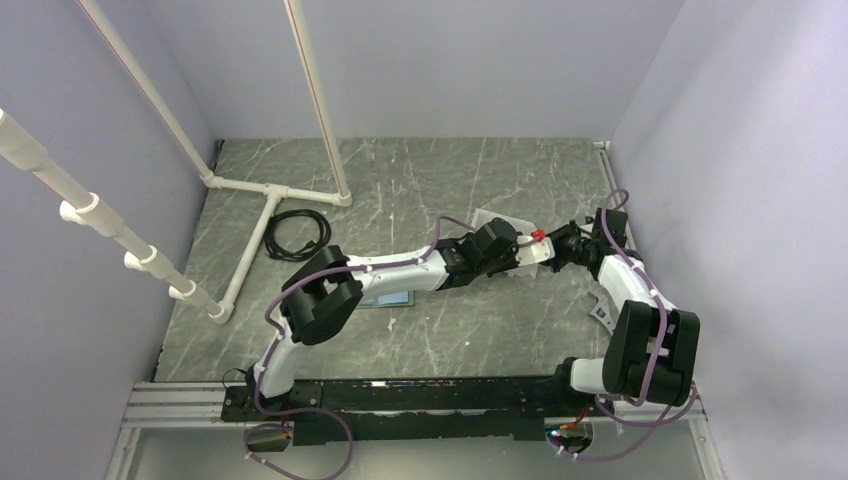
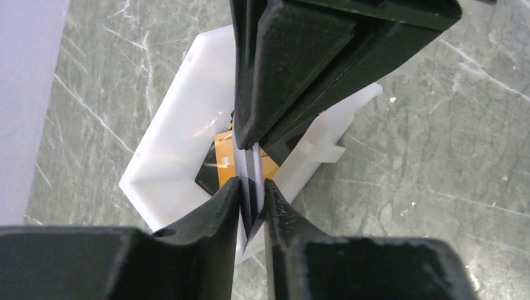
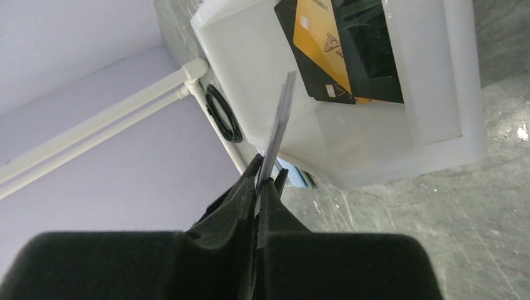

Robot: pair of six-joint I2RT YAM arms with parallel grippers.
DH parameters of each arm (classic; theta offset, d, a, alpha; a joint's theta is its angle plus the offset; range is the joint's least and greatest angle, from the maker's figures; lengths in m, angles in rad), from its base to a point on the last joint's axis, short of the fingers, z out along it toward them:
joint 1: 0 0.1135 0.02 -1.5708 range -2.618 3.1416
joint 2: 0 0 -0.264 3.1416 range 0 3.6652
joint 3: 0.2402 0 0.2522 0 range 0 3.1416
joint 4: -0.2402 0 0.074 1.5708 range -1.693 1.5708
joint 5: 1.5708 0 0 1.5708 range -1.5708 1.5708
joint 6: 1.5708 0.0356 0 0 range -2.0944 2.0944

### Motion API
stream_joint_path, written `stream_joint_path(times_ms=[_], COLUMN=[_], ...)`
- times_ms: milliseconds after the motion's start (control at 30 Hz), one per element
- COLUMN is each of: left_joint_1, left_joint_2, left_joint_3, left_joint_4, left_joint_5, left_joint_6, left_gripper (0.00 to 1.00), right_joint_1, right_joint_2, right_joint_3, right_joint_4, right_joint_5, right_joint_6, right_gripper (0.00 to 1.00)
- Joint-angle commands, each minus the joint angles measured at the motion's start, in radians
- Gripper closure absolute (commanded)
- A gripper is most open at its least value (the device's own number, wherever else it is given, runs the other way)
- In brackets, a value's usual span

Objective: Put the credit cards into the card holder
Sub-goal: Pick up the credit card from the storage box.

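The pale credit card [image 2: 250, 172] stands edge-on between the fingertips of my left gripper [image 2: 252, 190], which is shut on it. My right gripper [image 3: 261, 178] is shut on the same card [image 3: 281, 119], and its black fingers [image 2: 300, 75] reach in from above in the left wrist view. Both grippers meet over the white bin [image 1: 500, 220], the left gripper [image 1: 520, 250] beside the right gripper [image 1: 548, 245]. The orange-yellow card [image 2: 222, 156] lies inside the bin and also shows in the right wrist view [image 3: 319, 44]. The card holder [image 1: 390, 298] lies open, light blue side up, partly under the left arm.
The white open-fronted bin [image 2: 181, 125] sits on the grey marbled table at the right. A coiled black cable [image 1: 298, 235] and a white pipe frame [image 1: 275, 190] are at the back left. Lilac walls close in three sides.
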Motion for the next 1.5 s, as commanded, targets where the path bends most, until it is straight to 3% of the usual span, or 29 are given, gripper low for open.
stream_joint_path(times_ms=[0, 133, 200, 300, 467, 700, 867, 1000, 1267, 1467], left_joint_1=[0.001, 0.015, 0.034, 0.086, 0.167, 0.251, 0.297, 0.333, 0.4, 0.427], left_joint_2=[0.024, 0.011, 0.006, 0.003, 0.005, 0.014, 0.03, 0.036, 0.058, 0.111], left_joint_3=[0.056, 0.053, 0.061, 0.078, 0.087, 0.091, 0.092, 0.076, 0.039, 0.038], left_joint_4=[0.061, 0.064, 0.051, -0.001, -0.017, -0.01, 0.026, 0.093, 0.226, 0.381], left_joint_5=[-0.027, 0.024, 0.064, 0.145, 0.327, 0.57, 0.727, 0.844, 0.991, 1.105], left_joint_6=[0.017, -0.013, -0.045, -0.123, -0.252, -0.368, -0.487, -0.582, -0.792, -1.012], left_gripper=[0.83, 0.94, 0.95, 0.99, 1.0, 1.0, 1.0, 1.0, 1.0, 1.0], right_joint_1=[-0.003, -0.003, -0.003, -0.003, -0.003, 0.023, 0.068, 0.068, 0.067, 0.06], right_joint_2=[0.0, 0.012, 0.018, 0.016, -0.024, -0.049, -0.015, 0.013, 0.032, 0.078], right_joint_3=[0.044, 0.063, 0.084, 0.111, 0.092, 0.114, 0.142, 0.128, 0.07, 0.013], right_joint_4=[0.021, 0.008, -0.007, -0.025, 0.062, 0.129, 0.114, 0.129, 0.23, 0.435], right_joint_5=[-0.037, -0.028, 0.01, 0.096, 0.134, 0.089, 0.079, 0.071, -0.009, -0.146], right_joint_6=[0.015, -0.048, -0.124, -0.256, -0.332, -0.459, -0.5, -0.519, -0.478, -0.37], right_gripper=[1.0, 0.98, 0.85, 0.56, 0.38, 0.35, 0.42, 0.36, 0.25, 0.27])
